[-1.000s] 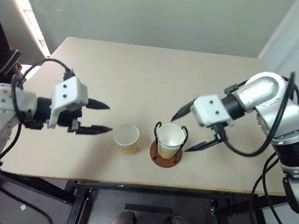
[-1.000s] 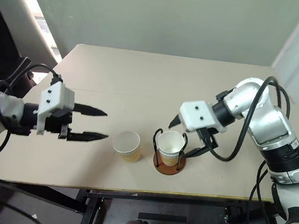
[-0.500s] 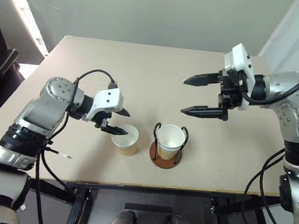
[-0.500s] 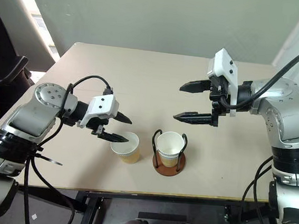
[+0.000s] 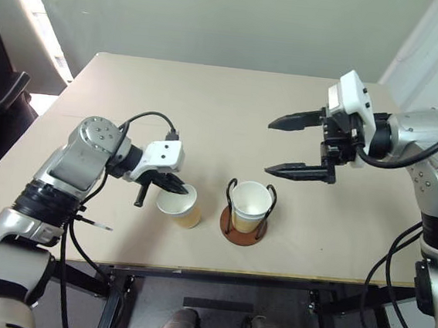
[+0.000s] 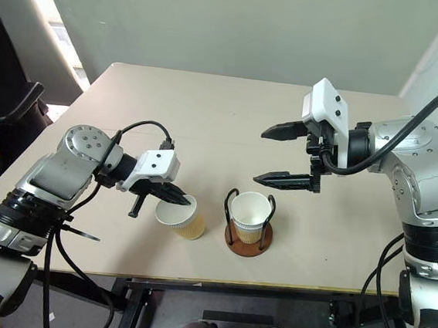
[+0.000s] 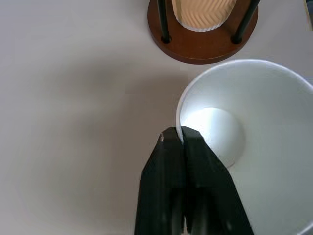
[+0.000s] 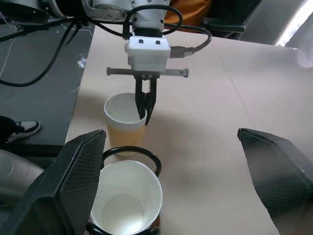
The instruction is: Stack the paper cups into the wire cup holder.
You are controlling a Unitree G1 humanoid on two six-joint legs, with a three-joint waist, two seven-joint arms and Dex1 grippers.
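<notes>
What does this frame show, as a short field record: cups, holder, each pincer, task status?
loose cup: one paper cup upright on the table, beside the wire cup holder
cup in holder: one paper cup seated upright inside the wire loops
left pincer: shut on the loose cup's rim, one finger inside the wall, one outside
right pincer: open, empty, held above the table behind the holder
task status: loose cup not yet in the holder

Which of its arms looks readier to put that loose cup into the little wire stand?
Left. Its left gripper is already pinched on the loose cup's rim beside the wire stand; the right gripper hovers open above the table.
</notes>
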